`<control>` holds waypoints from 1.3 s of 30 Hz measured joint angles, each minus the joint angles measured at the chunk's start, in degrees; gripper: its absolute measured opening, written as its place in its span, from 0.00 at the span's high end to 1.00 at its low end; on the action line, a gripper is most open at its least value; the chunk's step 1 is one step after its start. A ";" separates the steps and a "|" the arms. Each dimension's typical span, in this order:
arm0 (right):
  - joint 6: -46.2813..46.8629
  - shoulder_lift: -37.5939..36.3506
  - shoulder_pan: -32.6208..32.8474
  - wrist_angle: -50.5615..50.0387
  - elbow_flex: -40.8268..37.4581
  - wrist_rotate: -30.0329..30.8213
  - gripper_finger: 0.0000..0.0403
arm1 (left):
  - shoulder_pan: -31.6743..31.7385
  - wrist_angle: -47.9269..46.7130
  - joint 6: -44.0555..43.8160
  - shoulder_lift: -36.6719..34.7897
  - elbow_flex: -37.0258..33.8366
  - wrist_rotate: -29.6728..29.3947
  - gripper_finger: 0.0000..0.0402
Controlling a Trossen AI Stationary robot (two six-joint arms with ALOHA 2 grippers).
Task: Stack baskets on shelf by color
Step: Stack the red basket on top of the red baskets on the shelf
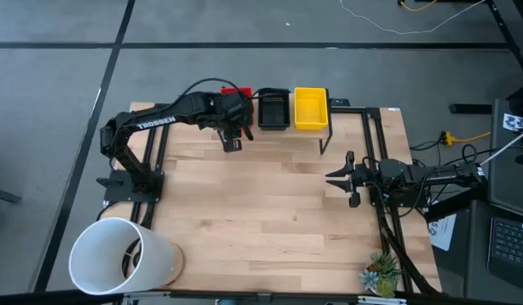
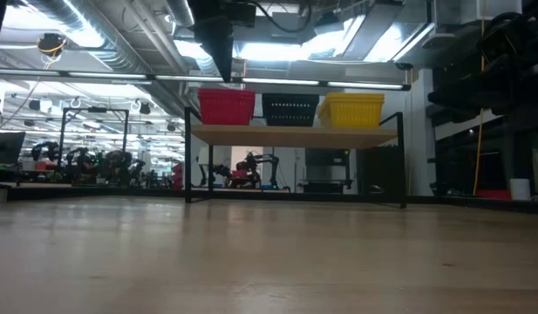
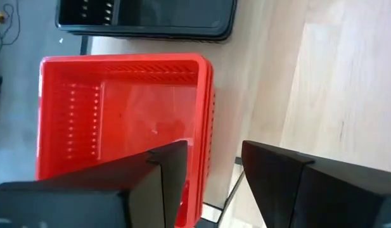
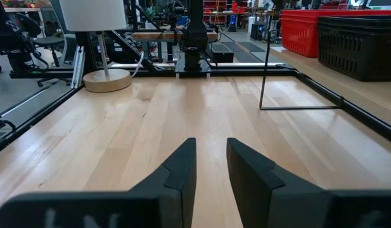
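Observation:
Three stacks of baskets stand side by side on the shelf (image 2: 295, 133) at the table's far edge: red (image 2: 226, 106), black (image 2: 290, 109), yellow (image 2: 351, 110). From above, the red stack (image 1: 236, 92) is mostly hidden under my left arm, with the black (image 1: 274, 108) and yellow (image 1: 310, 108) beside it. My left gripper (image 3: 214, 152) hangs open just above the red stack's (image 3: 119, 107) near rim, slanting down, and holds nothing. My right gripper (image 1: 339, 180) rests level and open at the table's right side.
A lamp with a large white shade stands at the near left corner. A small plant (image 1: 381, 273) sits at the near right corner. The shelf's thin black legs (image 4: 265, 76) stand on the tabletop in front of my right gripper (image 4: 211, 149).

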 joint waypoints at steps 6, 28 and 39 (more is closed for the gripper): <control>-0.01 0.00 0.00 0.00 0.00 0.00 0.78 | -1.84 3.38 -5.68 0.00 0.00 2.80 0.64; 0.00 0.00 0.01 0.07 0.02 -0.02 0.78 | 5.33 21.27 12.35 0.54 0.09 17.22 0.65; 0.00 0.03 0.00 0.04 0.02 -0.02 0.78 | 10.07 23.01 11.08 4.33 0.00 24.10 0.65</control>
